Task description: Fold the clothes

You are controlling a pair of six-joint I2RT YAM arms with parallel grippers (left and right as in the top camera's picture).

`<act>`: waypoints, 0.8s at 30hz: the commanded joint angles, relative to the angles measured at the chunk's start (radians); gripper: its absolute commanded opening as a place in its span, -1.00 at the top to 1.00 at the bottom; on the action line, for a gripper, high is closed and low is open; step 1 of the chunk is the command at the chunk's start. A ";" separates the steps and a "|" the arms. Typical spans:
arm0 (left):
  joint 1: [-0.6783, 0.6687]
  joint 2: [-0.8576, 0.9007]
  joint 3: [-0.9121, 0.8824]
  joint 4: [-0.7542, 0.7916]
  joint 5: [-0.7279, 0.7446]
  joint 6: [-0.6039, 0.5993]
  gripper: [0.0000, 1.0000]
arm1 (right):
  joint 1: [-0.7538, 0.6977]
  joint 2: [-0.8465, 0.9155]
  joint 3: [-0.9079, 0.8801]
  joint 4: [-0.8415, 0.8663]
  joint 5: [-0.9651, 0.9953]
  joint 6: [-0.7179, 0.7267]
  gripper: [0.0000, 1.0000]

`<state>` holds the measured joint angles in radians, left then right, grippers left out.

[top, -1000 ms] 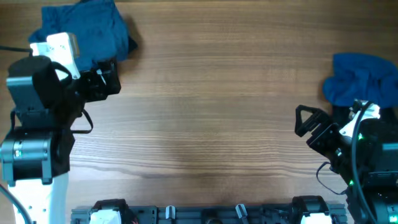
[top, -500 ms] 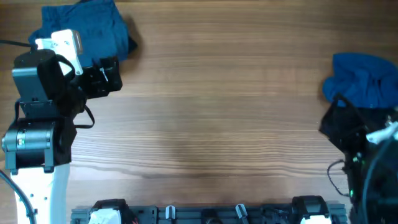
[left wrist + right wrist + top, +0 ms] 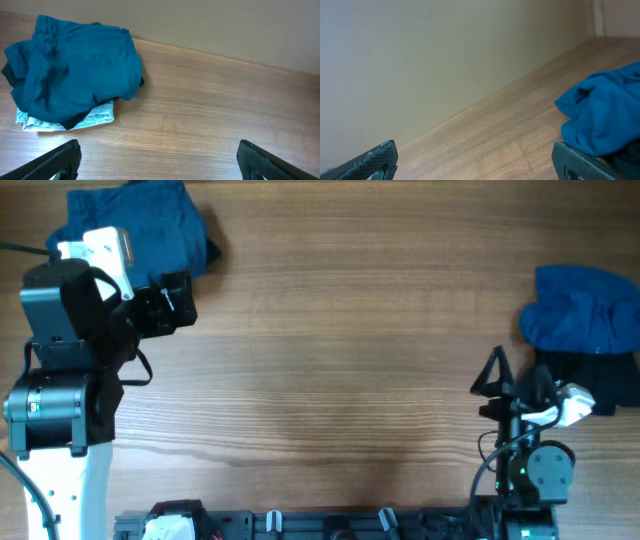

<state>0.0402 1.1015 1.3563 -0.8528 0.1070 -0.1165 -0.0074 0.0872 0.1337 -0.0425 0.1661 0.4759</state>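
Left end effector (image 3: 162,162) hangs over the wooden surface (image 3: 210,120), fingers (image 3: 57,161) spread wide, one tip in each bottom corner, only bare wood between them. Up at the left sits a rumpled dark teal garment (image 3: 75,70), heaped on a light blue garment (image 3: 97,114) peeking out under its lower edge. A plain wall (image 3: 225,25) stands behind.
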 commanded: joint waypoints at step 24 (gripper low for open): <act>-0.006 0.000 -0.006 0.002 0.016 0.005 -1.00 | -0.003 -0.084 -0.129 0.053 -0.134 -0.161 -0.99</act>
<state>0.0402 1.1015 1.3563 -0.8532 0.1070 -0.1165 -0.0078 0.0154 0.0067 0.0082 0.0338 0.3336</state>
